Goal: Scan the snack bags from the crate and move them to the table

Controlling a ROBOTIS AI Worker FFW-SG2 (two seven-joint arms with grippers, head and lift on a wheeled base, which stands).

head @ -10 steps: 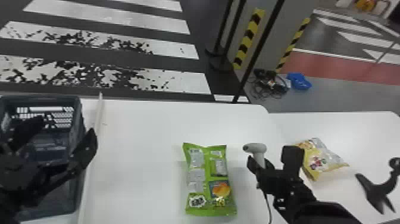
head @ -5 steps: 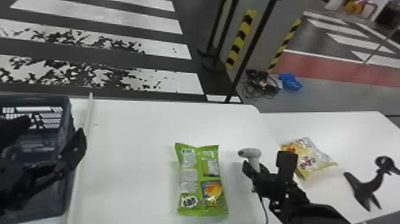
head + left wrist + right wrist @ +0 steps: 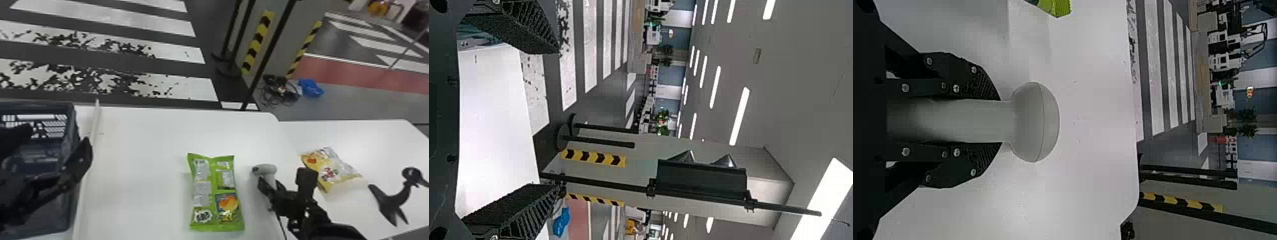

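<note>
With our right tool (image 3: 999, 121) clamped on the scanner (image 3: 1035, 122) and our left tool (image 3: 58, 134) spread apart by the crate (image 3: 41, 103), we could miss any code on the green bag (image 3: 214, 191) on the table (image 3: 137, 178) if creases or skewed aim spoil the read.

The print on the green snack bag (image 3: 212, 191) and yellow snack bag (image 3: 332, 170) is unreadable
</note>
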